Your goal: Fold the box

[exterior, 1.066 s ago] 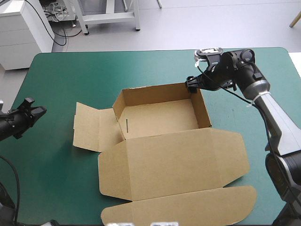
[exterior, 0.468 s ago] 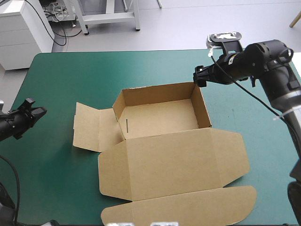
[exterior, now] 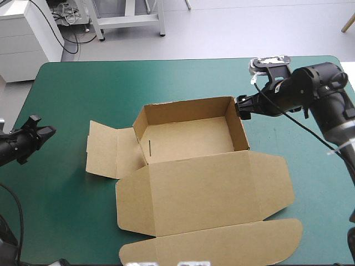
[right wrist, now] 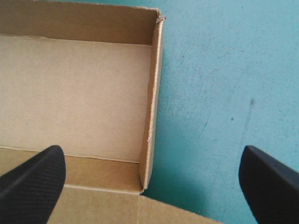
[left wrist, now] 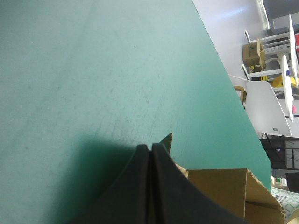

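The brown box (exterior: 188, 139) stands mid-table as an open tray with its back and side walls raised. Its lid (exterior: 205, 188) lies flat toward the front edge, and a side flap (exterior: 108, 149) lies flat to the left. My right gripper (exterior: 243, 107) hovers open over the far end of the right wall (exterior: 242, 130). In the right wrist view that wall (right wrist: 152, 102) runs between the spread fingers of the gripper (right wrist: 150, 156), which touches nothing. My left gripper (exterior: 39, 129) is shut and empty near the table's left edge; from its wrist (left wrist: 150, 148) the box (left wrist: 219, 189) lies ahead.
Teal-green cover (exterior: 83, 88) stretches between the left gripper and the box's left flap. The table's right edge (exterior: 346, 83) is close behind the right arm. A white cabinet (exterior: 28, 33) stands beyond the far left corner.
My right gripper left the box's far right corner, swung up and right, then came down over the right wall a little nearer the front. The box and left arm have not moved.
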You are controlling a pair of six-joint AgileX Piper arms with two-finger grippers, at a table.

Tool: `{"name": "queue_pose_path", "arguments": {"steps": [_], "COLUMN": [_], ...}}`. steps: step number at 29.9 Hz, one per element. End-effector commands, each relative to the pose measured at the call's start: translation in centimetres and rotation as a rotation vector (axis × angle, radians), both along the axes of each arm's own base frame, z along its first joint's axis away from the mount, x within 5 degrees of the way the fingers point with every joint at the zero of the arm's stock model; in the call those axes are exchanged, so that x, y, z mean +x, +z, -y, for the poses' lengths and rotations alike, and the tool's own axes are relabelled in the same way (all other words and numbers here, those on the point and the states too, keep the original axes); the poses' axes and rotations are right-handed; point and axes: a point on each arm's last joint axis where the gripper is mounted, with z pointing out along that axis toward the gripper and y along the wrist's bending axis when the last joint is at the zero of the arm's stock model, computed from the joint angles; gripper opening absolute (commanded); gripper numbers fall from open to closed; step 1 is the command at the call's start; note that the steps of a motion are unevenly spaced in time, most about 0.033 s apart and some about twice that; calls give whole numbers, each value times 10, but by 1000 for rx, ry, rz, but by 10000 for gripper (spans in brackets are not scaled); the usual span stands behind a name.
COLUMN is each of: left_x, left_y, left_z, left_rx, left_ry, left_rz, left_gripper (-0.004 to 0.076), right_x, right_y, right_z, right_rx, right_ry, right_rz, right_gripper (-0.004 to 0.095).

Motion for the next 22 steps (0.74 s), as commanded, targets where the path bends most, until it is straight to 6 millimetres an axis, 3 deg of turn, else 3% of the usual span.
{"name": "queue_pose_path", "arguments": {"steps": [1,7,12,17,22], "left_x": [0,0,0,0,0], "left_y": [21,21,21,21,21], "left_z": [3,2,2,2,2], "left_rx": [-25,-21,-20,-18,-16], "left_ry": [12,20,25,23,23], "left_rz": [81,80,79,80,79], "left_gripper": [-8,-8,-8,-8,-8], "right_x": [18,58,77,86,87], "right_y": [-9,-65,-103,-122,-123], "right_z": [-5,-16,-23,-25,-25], "right_rx": [-8,-49,-71,-93,-90], "right_ry": [21,21,42,62,62], "right_rz": [17,-139,-235,-274,-270], "right_gripper": [926,926,926,924,862]}}
